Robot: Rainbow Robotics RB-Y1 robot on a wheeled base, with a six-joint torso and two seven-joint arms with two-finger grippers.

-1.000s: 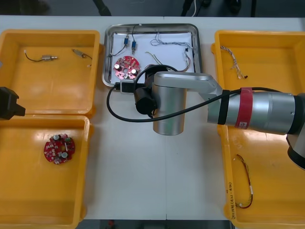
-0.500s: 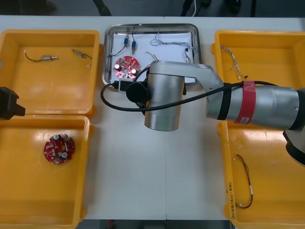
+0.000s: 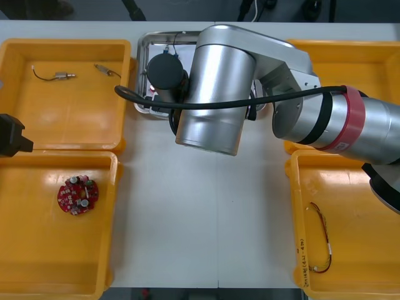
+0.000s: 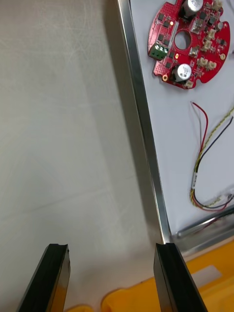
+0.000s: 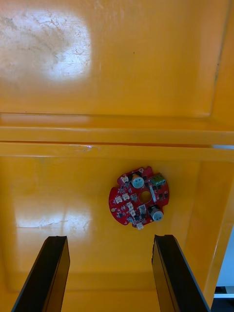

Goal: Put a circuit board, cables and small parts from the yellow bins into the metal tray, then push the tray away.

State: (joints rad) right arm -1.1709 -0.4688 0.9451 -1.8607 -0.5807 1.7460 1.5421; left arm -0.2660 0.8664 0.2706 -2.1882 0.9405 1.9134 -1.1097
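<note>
My right gripper [image 4: 111, 278] is open over bare table, just outside the metal tray's rim [image 4: 141, 112]; one finger [image 4: 170, 275] lines up with a tray corner. Inside the white-lined tray lie a round red circuit board [image 4: 190, 41] and a red and yellow cable [image 4: 204, 161] with a black lead. In the front view my right arm [image 3: 212, 87] hides most of the tray [image 3: 142, 47]. My left gripper [image 5: 112, 278] hangs open over the near left yellow bin [image 3: 37, 250], short of a second red circuit board [image 5: 140, 197] [image 3: 78, 195].
The far left bin [image 3: 69, 119] holds two small metal parts [image 3: 61, 75] [image 3: 107, 70] on short leads. A red and yellow cable [image 3: 322, 237] lies in the near right bin [image 3: 350, 181]. An orange bin edge [image 4: 141, 295] shows between the right gripper's fingers.
My right arm has swung toward the far side and risen toward the camera, now covering most of the tray and its contents. The left arm has stayed put.
</note>
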